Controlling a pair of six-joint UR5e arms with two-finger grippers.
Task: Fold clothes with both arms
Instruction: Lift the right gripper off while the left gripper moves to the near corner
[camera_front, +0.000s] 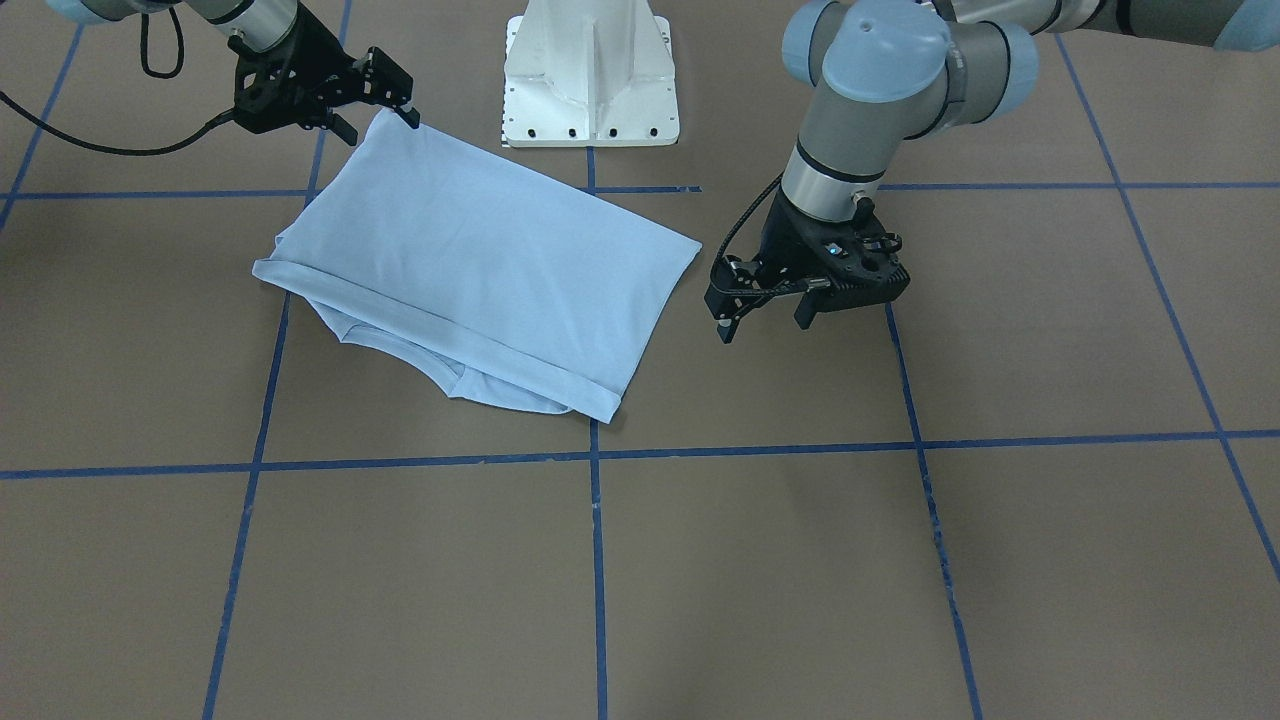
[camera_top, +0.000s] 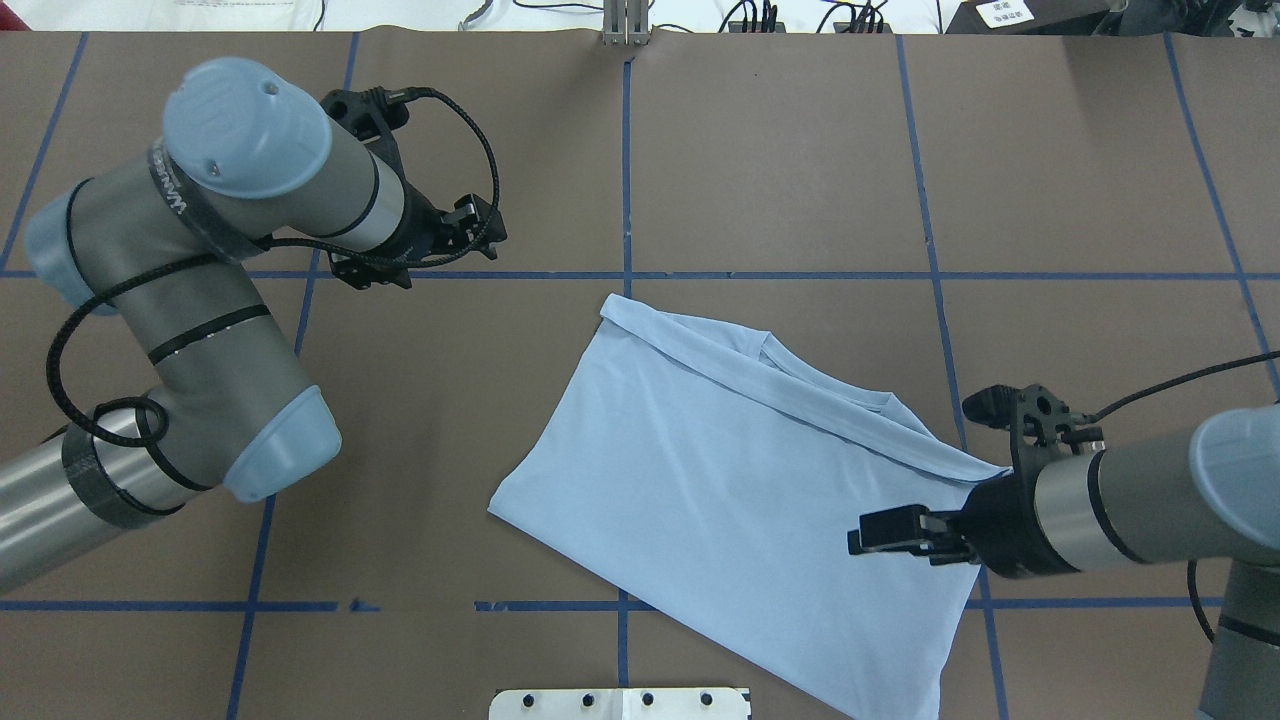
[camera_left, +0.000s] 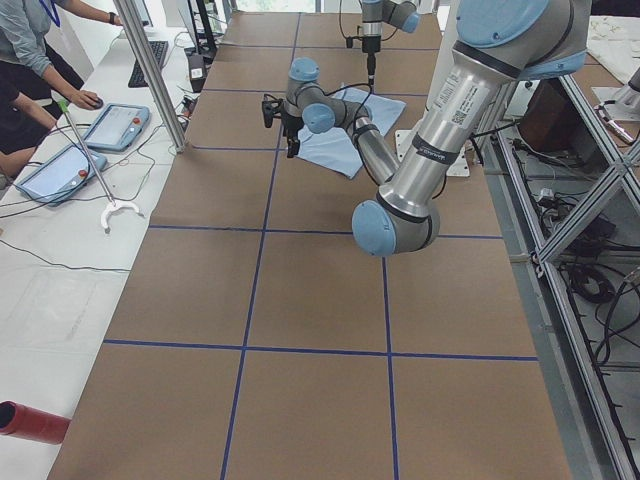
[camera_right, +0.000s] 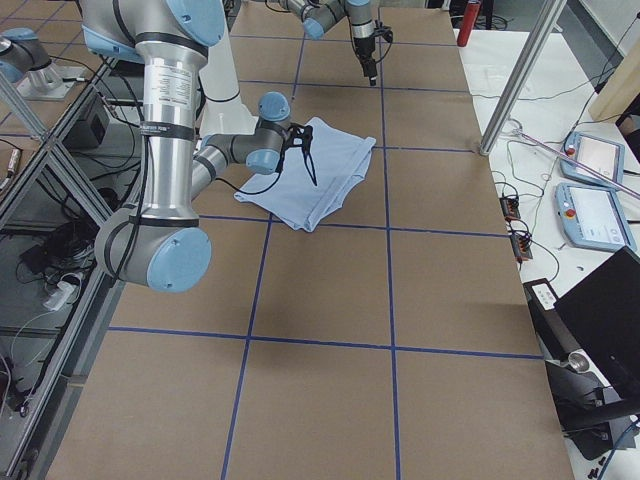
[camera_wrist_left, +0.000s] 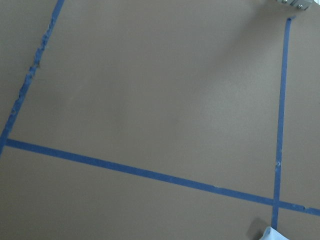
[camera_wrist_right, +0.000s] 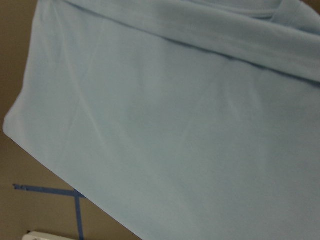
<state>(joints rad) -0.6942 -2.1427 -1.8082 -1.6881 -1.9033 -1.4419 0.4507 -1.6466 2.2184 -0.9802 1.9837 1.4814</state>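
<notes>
Lying folded on table (camera_front: 800, 560): light blue T-shirt (camera_front: 480, 250).

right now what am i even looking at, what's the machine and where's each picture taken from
It is a robot: two grey tubular arms by a white pedestal base, each ending in a black two-finger gripper. Four pictures come from fixed cameras: facing the robot, over its shoulders, and at each table end; two from its wrists. On the brown table with blue tape lines lies one folded light blue T-shirt. The left gripper hangs open beside it, empty. The right gripper is at the shirt's corner; it too hangs open, empty.
</notes>
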